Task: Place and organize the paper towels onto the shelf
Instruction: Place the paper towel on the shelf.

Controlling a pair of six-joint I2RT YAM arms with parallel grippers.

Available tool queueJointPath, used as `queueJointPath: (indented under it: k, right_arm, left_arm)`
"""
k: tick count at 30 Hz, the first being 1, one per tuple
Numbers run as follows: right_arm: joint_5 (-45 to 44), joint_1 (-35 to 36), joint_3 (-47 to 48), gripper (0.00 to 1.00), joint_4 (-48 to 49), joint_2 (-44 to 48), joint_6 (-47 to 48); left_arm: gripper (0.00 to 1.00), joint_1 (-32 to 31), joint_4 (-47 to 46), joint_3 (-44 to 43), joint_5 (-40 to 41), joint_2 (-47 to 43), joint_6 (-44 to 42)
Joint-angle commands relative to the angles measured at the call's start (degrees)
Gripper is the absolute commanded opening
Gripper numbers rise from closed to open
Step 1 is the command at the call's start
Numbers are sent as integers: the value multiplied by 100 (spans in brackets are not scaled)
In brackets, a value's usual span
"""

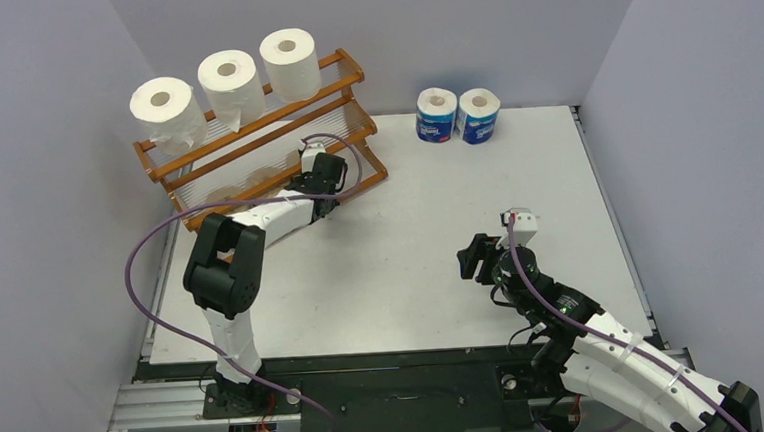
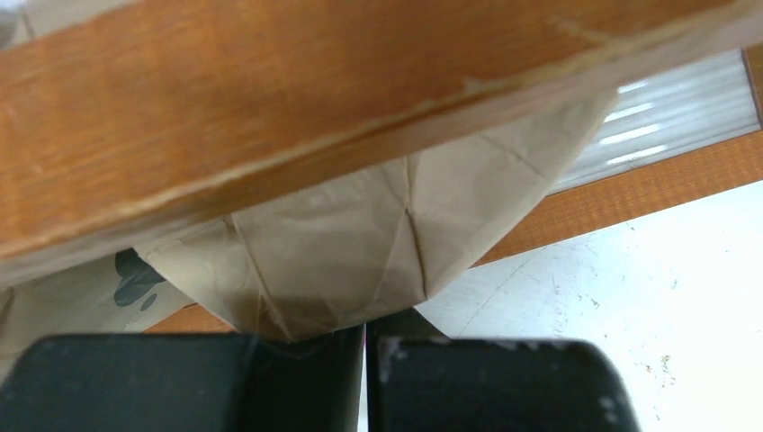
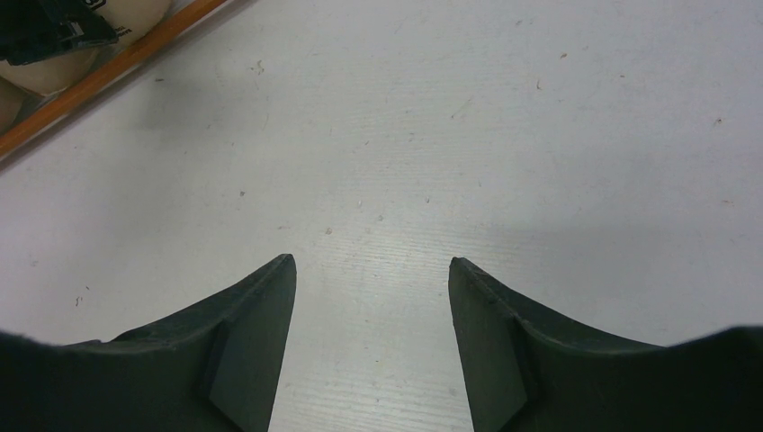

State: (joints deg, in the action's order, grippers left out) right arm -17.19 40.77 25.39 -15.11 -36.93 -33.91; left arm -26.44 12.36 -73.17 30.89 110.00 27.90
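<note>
Paper towels: three plain white rolls (image 1: 231, 77) stand on the top tier of the wooden shelf (image 1: 365, 127) at the far left of the white table (image 1: 409, 234). Two blue-and-white rolls (image 1: 437, 114) stand side by side near the grey back wall (image 1: 446, 22), and a brown-wrapped roll (image 2: 360, 243) sits behind a lower rail. The left gripper (image 2: 364, 360) is closed finger to finger at that wrapper, while the right gripper (image 3: 371, 261) stands parted, holding nothing, over speckled tabletop.

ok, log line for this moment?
left gripper shut at brown-wrapped roll low in shelf | right gripper open, empty, over table | three white rolls on top tier | two blue-and-white rolls on table, unshelved
</note>
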Motion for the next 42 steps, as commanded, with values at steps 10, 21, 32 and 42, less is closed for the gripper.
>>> queueJointPath:
  k: [10, 21, 32, 42]
  right_arm:
    - [-183, -52, 60, 59, 0, 53, 16]
    - [-221, -59, 34, 59, 19, 59, 10]
    - [-161, -53, 43, 59, 56, -5, -34]
    - [-133, -57, 18, 59, 36, 31, -96]
  left_arm:
    - [0, 58, -231, -432, 49, 162, -41]
    - [0, 44, -204, -254, -45, -106, -45]
    - [5, -99, -160, 79, -120, -671, -119]
    - [34, -597, -101, 347, -173, -1270, -88]
